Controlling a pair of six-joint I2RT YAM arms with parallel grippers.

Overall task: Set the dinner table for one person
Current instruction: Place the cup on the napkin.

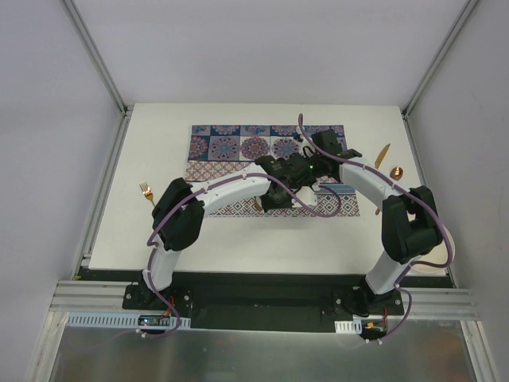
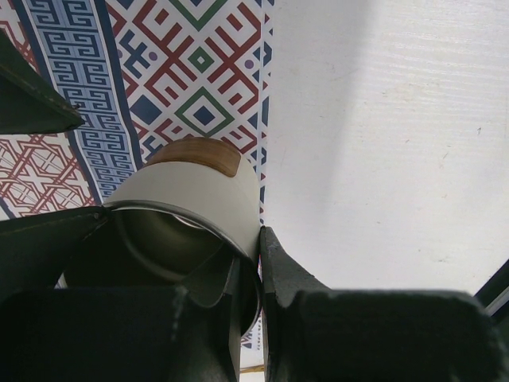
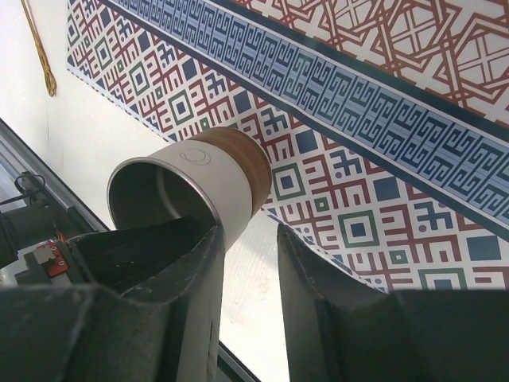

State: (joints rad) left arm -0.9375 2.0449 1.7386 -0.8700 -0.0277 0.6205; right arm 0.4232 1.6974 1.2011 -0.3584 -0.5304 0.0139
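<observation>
1. Desk [image 1: 238,239]: you have a large flat white rectangular top, matte, edged by aluminium rails; it lies under both arms and carries every item below.
2. Placemat [image 1: 231,147]: rectangular woven cloth in the far middle of the desk. It has blue medallion squares along the far strip, then red-and-white lattice, a blue key-pattern band and red, blue and green squares.
3. Cup [image 2: 187,195]: a cylinder with a smooth cream wall, a brown wood-look band at the base and a brushed-steel interior. It is tilted with its mouth toward your wrist cameras, over the placemat's near edge. You cannot tell whether it touches the cloth.
4. Left end effector [image 2: 250,251]: black fingers pressed together on the cup's rim, one inside and one outside.
5. Right end effector [image 3: 249,239]: fingers spread, with the cup's wall showing in the gap, just beside one finger.
6. Fork [image 1: 146,192]: gold metal, left of the placemat.
7. Knife [image 1: 383,154] and spoon [image 1: 397,171]: gold metal, right of the placemat.
8. Plate [image 1: 429,268]: pale and round, mostly hidden by your right arm.
</observation>
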